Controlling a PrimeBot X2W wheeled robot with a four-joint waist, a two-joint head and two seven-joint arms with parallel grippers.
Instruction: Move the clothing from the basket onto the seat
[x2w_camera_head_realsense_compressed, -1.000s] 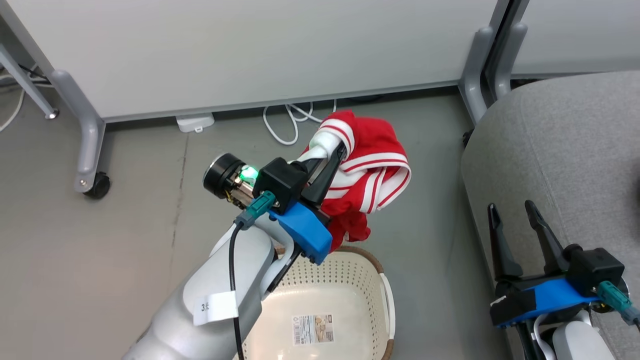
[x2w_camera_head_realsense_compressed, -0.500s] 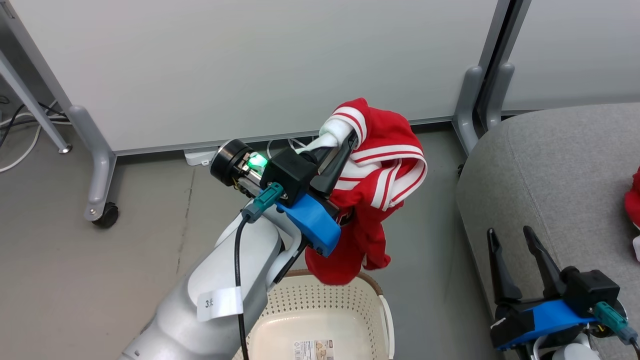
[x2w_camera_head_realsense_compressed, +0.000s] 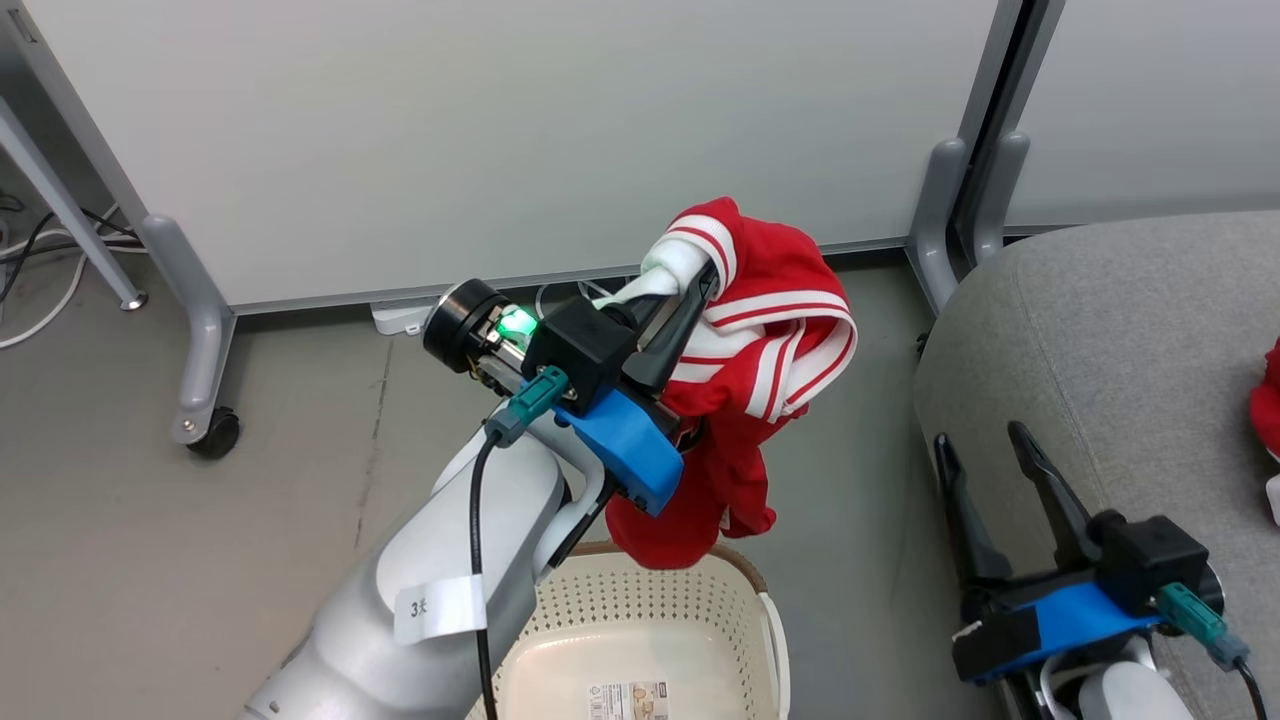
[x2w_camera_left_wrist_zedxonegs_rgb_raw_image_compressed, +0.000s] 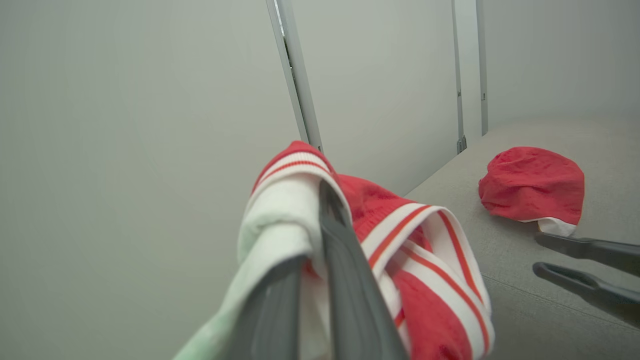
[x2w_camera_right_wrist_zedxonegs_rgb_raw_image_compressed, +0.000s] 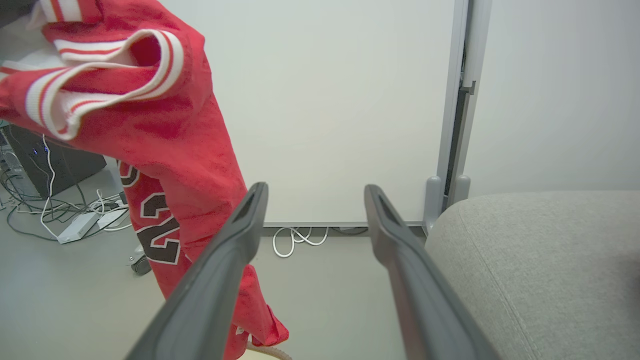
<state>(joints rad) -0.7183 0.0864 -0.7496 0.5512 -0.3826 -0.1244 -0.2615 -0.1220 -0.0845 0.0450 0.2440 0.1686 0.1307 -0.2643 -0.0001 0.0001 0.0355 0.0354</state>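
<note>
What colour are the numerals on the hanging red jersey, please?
Black, outlined white, on the red fabric jersey; clearest in right wrist view.

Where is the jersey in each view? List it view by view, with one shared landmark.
Head view: jersey centre, hanging from the left gripper.
Left wrist view: lower centre, draped over the fingers.
Right wrist view: upper left, hanging down.
Shared landmark: the sofa, at the right in each.
</note>
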